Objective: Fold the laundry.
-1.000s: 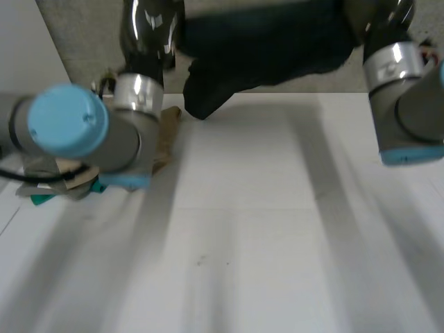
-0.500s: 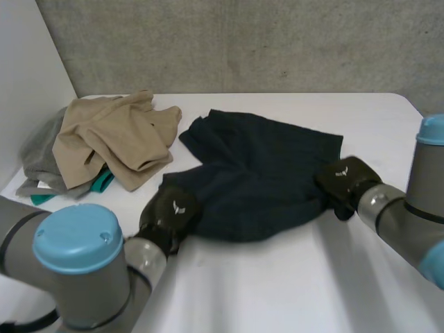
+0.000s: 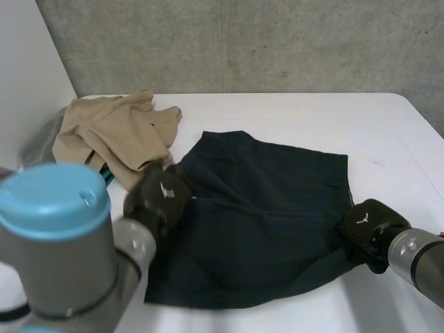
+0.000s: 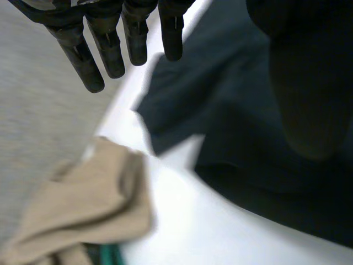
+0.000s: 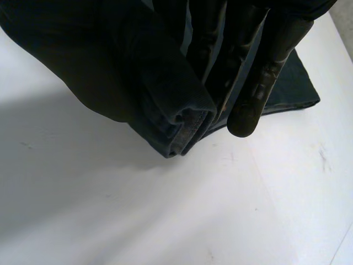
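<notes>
A dark navy garment (image 3: 270,215) lies spread flat on the white table (image 3: 291,111). My left hand (image 3: 161,195) hovers at the garment's left edge, fingers (image 4: 110,44) straight and open, with nothing in them; the dark cloth (image 4: 242,110) lies beyond its fingertips. My right hand (image 3: 366,227) is at the garment's near right edge. In the right wrist view its fingers (image 5: 265,72) pinch a folded hem of the dark cloth (image 5: 171,116) just above the table.
A crumpled tan garment (image 3: 114,135) tops a pile at the table's back left, over grey cloth (image 3: 38,142) and something green (image 3: 106,175). The tan cloth (image 4: 83,210) lies close beside my left hand. A concrete wall stands behind the table.
Both arms came down from high up and laid the dark garment on the table, drawing it nearer and flatter. The left hand has opened and let go of the cloth.
</notes>
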### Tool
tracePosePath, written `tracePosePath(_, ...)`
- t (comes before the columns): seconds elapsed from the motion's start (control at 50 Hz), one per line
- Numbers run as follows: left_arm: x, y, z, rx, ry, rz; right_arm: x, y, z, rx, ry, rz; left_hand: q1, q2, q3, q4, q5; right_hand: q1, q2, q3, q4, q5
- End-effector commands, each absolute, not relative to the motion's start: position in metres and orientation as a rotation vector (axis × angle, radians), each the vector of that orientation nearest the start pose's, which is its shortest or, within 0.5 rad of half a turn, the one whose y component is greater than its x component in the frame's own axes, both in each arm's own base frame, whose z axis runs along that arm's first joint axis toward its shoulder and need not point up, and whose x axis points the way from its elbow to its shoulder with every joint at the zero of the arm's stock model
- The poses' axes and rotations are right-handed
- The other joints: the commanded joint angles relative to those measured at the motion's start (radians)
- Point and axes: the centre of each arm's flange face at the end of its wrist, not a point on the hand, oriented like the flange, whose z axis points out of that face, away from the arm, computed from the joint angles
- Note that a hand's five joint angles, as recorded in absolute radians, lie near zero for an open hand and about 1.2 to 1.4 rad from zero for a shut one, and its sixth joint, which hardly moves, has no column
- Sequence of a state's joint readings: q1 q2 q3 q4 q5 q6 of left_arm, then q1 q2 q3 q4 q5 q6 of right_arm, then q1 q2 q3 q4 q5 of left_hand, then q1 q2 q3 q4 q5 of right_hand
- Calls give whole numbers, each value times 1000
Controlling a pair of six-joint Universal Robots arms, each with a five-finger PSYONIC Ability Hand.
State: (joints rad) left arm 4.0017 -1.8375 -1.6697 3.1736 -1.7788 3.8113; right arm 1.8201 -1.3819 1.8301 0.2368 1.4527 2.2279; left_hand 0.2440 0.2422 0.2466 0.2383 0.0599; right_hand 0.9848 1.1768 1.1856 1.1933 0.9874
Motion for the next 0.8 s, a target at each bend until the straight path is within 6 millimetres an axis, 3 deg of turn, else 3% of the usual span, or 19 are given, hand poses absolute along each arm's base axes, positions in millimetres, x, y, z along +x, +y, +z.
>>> tracePosePath(0.02,-321,-244,206,1321,1877,-2023,200,-213,170,-1673,2471,-1439,43,44,40,48,52,411,219,211,203,234)
tracePosePath(0.16,-337,-297,164,1385,1907,-2014,201,-213,168,-1639,2470,-1468,181,183,178,187,190,411,219,211,203,234)
tracePosePath(0.28,-348,-320,142,1429,1905,-2044,202,-216,167,-1619,2469,-1493,245,247,243,251,255,411,219,211,203,234)
tracePosePath(0.36,-354,-332,125,1438,1928,-2056,202,-216,166,-1616,2470,-1498,471,473,469,477,481,411,219,211,203,234)
tracePosePath(0.46,-353,-336,114,1435,1956,-2035,202,-218,167,-1613,2465,-1519,882,884,879,887,891,411,219,211,203,234)
tracePosePath(0.48,-353,-335,114,1431,1963,-2031,202,-219,167,-1612,2463,-1526,1141,1143,1139,1147,1151,411,219,211,203,234)
tracePosePath(0.66,-330,-331,128,1211,1981,-1907,203,-224,170,-1604,2450,-1588,1152,1154,1150,1158,1162,411,219,211,203,234)
tracePosePath(0.8,-330,-318,125,1236,1972,-1854,204,-224,171,-1607,2446,-1590,1152,1154,1150,1158,1162,411,219,211,203,234)
